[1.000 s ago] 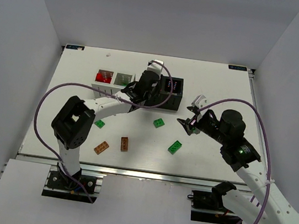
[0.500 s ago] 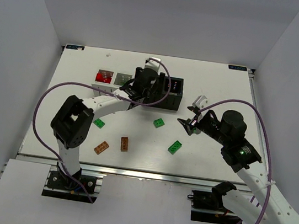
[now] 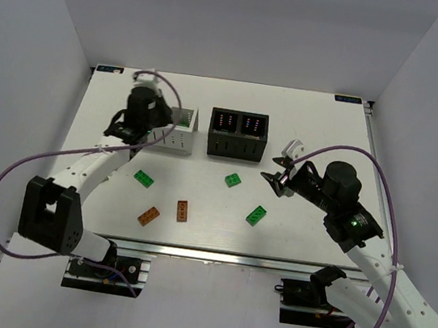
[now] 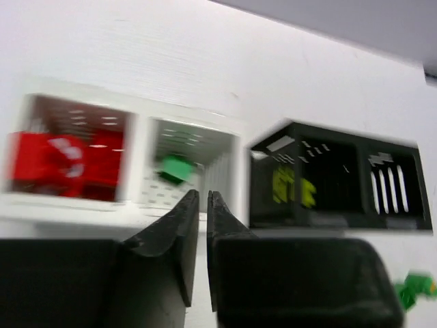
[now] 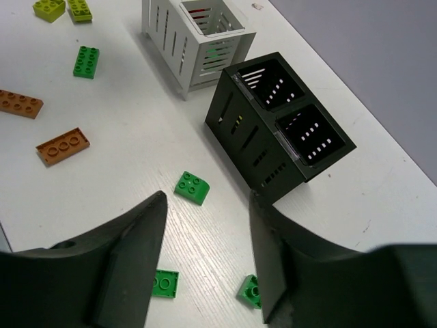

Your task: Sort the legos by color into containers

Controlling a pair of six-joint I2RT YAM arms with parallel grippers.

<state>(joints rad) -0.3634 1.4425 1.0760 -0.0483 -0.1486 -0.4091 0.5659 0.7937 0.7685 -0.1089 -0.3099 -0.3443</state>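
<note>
Now the right gripper (image 3: 272, 183) hangs spread, with the green two-by-two brick (image 5: 192, 187) ahead and well below its fingertips; tilt down, move over it and straddle its flat sides; the left gripper (image 4: 203, 195), pressed together and empty, hovers before the white container (image 4: 140, 133).

Bright even light, faint soft shadows on the table (image 3: 323, 121), left wrist view blurred, black box (image 4: 328, 198) smeared, other views sharp.

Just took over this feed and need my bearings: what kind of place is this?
Probably a lab robot test cell, not a home or factory: a white table boxed in by plain panels, two arms bolted at its near edge, and legos, a white box and a black box on it.
</note>
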